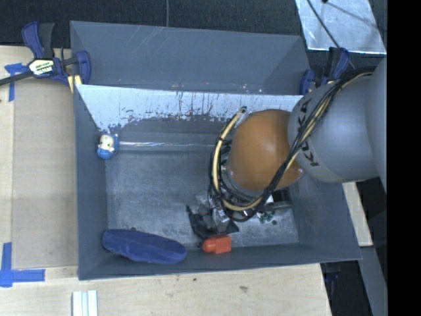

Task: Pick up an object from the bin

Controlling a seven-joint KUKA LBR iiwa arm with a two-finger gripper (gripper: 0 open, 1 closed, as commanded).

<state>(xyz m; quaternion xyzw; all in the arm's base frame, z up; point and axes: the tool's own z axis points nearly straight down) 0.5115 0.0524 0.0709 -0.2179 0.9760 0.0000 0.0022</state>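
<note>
I have the gripper (209, 221) low in the bin (131, 196), close to its front wall. A small orange-red block (217, 245) lies just in front of it, against that wall. I cannot tell whether the tool is released or clenched. A flat blue oblong pad (143, 246) lies further along that wall, and a small blue-and-white toy (105, 146) sits well apart by the back slope

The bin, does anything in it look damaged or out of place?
Only the bin's far wall: dark streaks run down it, like scratches or wear. The orange block, blue oval pad and small blue-and-white thing just lie loose.
</note>
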